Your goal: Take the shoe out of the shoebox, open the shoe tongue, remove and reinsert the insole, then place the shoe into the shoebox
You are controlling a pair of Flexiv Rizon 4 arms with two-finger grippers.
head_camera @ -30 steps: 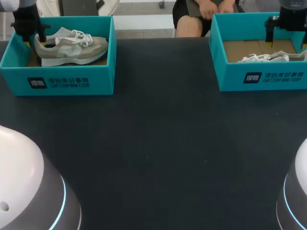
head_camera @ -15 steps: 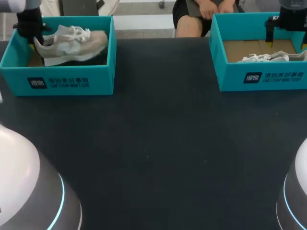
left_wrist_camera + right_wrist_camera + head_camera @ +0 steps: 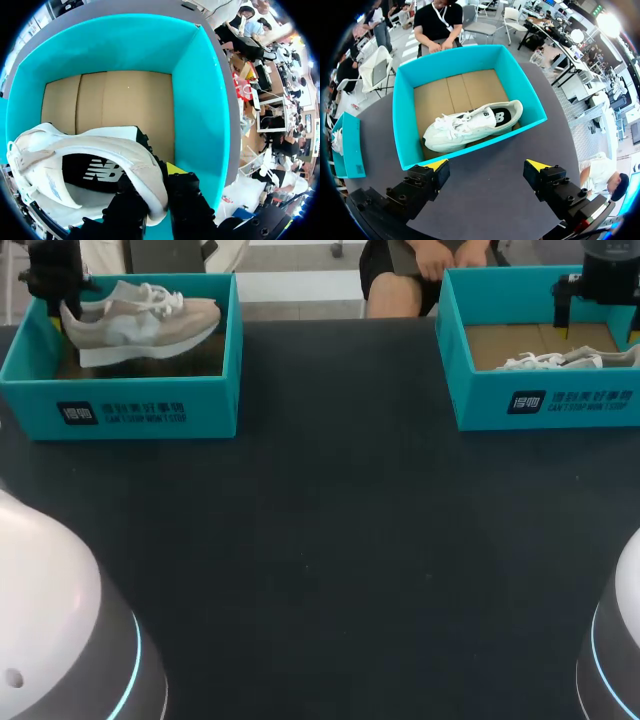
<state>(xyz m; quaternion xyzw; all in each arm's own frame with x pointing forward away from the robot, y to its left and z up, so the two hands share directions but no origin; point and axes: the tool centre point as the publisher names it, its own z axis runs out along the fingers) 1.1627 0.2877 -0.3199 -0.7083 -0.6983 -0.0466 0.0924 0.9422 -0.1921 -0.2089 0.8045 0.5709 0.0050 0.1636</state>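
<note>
the wide dark counter (image 3: 330, 540) carries two open teal cardboard boxes, set well apart so that each arm has its own station: the left shoebox (image 3: 120, 405) at the far left and the right shoebox (image 3: 540, 400) at the far right.

in the left shoebox a beige-and-grey suede running shoe (image 3: 140, 320) hangs tilted, heel up at the left and toe toward the right wall. its upper pokes above the rim and its sole seems to be off the brown cardboard floor. the heel looks like the sensible handle: the collar there is thin enough to pinch, and lifting from that end should let the toe trail clear of the walls. the shoe lies within the box's outline, so i judge the take-out step as under way, not done.

the right shoebox holds a white lace-up sneaker (image 3: 470, 125) lying low on its cardboard floor, laces toward the left wall, with nothing touching it.

the left claw (image 3: 157, 182) is clenched on the running shoe's heel collar, one finger down inside the opening and the other against the outside of the heel. the right claw (image 3: 486, 167) hangs above the right shoebox, well clear of the white sneaker, its yellow-tipped fingers spread wide and released, holding nothing. it looks parked out of the way while the left arm works.
</note>
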